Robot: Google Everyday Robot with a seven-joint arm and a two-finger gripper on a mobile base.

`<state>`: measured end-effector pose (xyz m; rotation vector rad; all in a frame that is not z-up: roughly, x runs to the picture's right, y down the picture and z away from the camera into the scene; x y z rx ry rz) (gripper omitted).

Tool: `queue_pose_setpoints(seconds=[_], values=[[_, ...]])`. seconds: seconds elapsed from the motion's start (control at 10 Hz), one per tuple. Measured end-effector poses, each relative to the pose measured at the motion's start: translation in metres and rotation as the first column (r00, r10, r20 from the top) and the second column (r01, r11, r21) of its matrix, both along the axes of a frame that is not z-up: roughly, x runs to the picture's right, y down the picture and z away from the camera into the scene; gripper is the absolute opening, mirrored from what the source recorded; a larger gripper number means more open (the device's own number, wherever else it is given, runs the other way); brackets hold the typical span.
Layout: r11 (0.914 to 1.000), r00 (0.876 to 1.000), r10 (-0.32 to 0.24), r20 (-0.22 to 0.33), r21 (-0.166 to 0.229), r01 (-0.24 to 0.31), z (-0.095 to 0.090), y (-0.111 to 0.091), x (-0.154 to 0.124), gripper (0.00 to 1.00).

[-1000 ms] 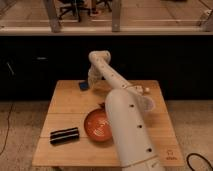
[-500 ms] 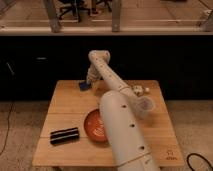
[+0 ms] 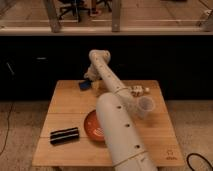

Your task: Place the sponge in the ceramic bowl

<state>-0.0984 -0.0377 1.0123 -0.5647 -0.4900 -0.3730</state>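
Observation:
The blue sponge (image 3: 84,85) lies flat near the far left edge of the wooden table (image 3: 65,102). My gripper (image 3: 95,87) is at the far end of the long white arm, right beside the sponge on its right side. The orange-red ceramic bowl (image 3: 91,126) sits near the front middle of the table. Its right half is hidden behind my arm.
A long black block with pale stripes (image 3: 64,135) lies at the front left. A clear plastic cup (image 3: 145,106) stands to the right of the arm, with a small white object (image 3: 138,90) behind it. A dark counter wall runs behind the table.
The near part of my arm has swung left and now covers more of the bowl. The sponge and the gripper end stay in about the same place.

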Motion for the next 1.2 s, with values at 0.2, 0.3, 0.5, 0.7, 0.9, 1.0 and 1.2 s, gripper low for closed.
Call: queue_pose_setpoints(seconds=[0.2,0.3,0.5,0.7,0.9,1.0,1.2], values=[[0.9991,0.999,0.043,0.002,-0.008,-0.043,0.001,-0.002,-0.001,0.80],[0.9974,0.998,0.069,0.003,-0.020,-0.069,0.001,-0.002,0.001,0.80],[0.9908,0.992,0.124,-0.020,-0.052,-0.125,0.000,-0.003,0.002,0.80],[0.9740,0.976,0.204,-0.080,-0.084,-0.211,-0.001,-0.003,0.003,0.80],[0.9570,0.959,0.260,-0.115,-0.102,-0.271,0.001,-0.002,0.005,0.80],[0.9511,0.952,0.279,-0.125,-0.101,-0.292,0.001,-0.002,0.003,0.80],[0.9369,0.933,0.330,-0.144,-0.071,-0.342,0.001,-0.002,0.010,0.80]])
